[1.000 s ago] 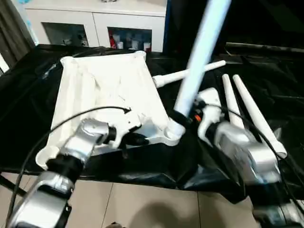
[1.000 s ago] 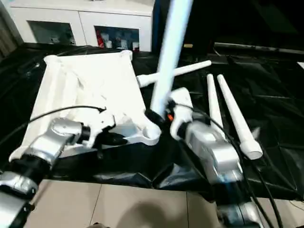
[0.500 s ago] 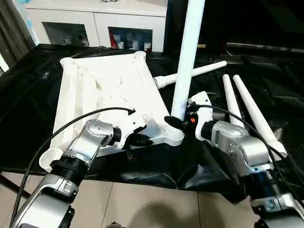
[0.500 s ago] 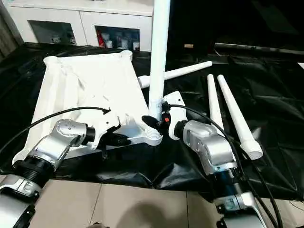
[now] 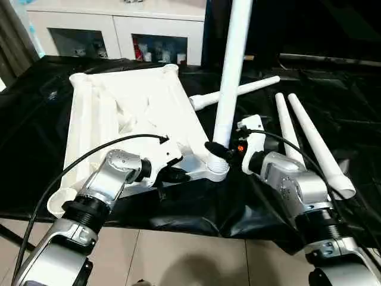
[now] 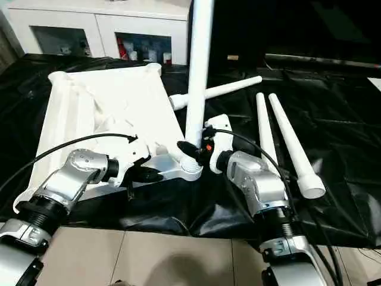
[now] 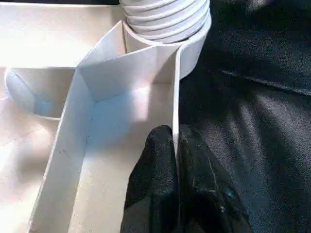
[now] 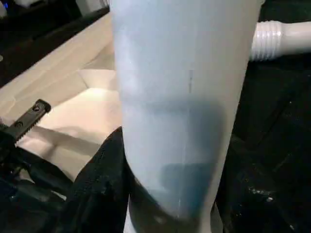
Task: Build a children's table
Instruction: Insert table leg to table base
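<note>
- left gripper point(image 7: 175, 160) was pinched shut on the near rim wall of the table top point(image 5: 128, 110), probably so the flipped, ribs-up top wouldn't skid or spin on the black sheet point(image 5: 333, 77)
- right gripper point(image 5: 225, 154) was clamped round the base of the upright leg point(image 5: 231, 71), which stood in the near corner socket point(image 5: 218, 170); looked held low so it could twist it
- further back, three spare legs point(image 6: 293, 143) lay loose on the sheet; white cabinet point(image 5: 119, 30) behind

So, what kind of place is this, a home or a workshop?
Probably an indoor test room furnished like a home. A white cabinet with glass doors stands behind, the floor is tiled, and the table parts lie on a surface under a black plastic sheet.
</note>
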